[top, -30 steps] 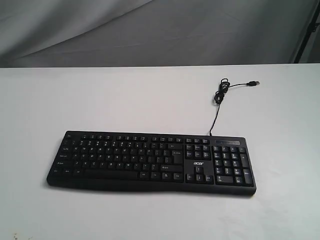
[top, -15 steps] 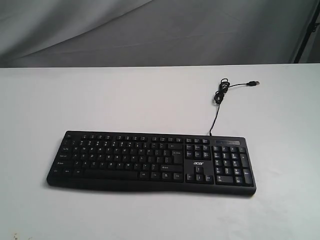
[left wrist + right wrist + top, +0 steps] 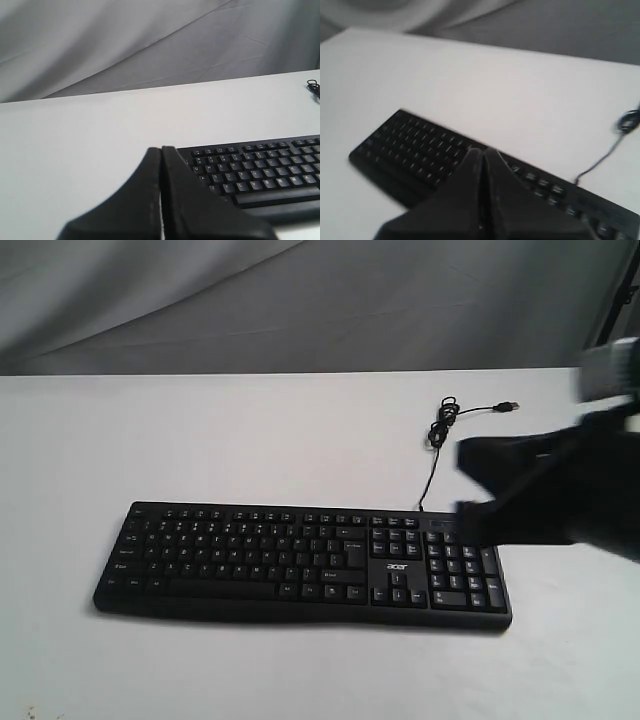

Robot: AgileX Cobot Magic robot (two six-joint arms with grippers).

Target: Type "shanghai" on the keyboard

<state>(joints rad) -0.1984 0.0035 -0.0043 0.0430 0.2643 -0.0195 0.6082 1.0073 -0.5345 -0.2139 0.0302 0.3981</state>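
Note:
The black keyboard lies flat on the white table, number pad to the right, its thin cable coiled behind it. My right gripper reaches in from the right as a blurred black shape hovering over the number-pad end. In the right wrist view its fingers are pressed together, shut and empty, above the keyboard. The left gripper is also shut and empty, off the keyboard's left end; it does not show in the exterior view.
The USB plug lies at the end of the cable behind the keyboard. A grey cloth backdrop hangs behind the table's far edge. Bare white tabletop surrounds the keyboard on all sides.
The right arm has swung into the exterior view from the right and now hangs over the number-pad end; before, no arm was visible. The keyboard has not moved.

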